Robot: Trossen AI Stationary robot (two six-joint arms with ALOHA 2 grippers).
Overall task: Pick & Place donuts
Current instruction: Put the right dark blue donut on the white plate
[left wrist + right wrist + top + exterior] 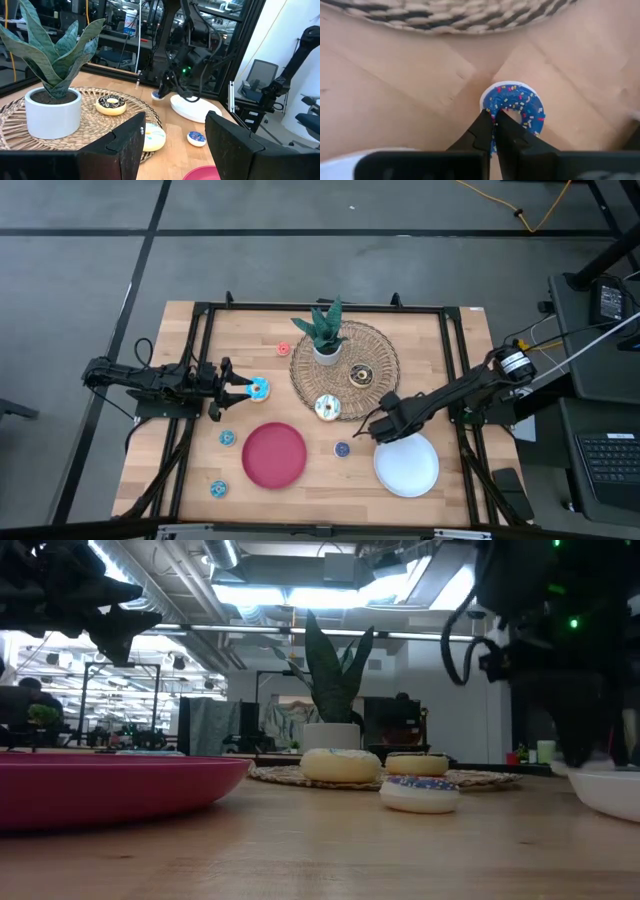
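Wooden surface, with a round woven mat as the landmark near its far middle. On the mat stand a potted plant and a brown chocolate donut; a cream-white sprinkled donut lies on the mat's near edge. A small red donut sits just left of the mat.

Left of the mat, the left gripper is part open and empty, raised above the surface; the light-blue iced donut lies on the surface below its fingertips.

On the near right of the mat, the right gripper is low over the surface beside the white plate. In the right wrist view its fingers are pressed almost together over the edge of a small blue sprinkled donut; whether they actually grip it I cannot tell.

Another small blue donut lies nearer than the mat, between the red plate and the white plate. Two small teal donuts lie left of the red plate.
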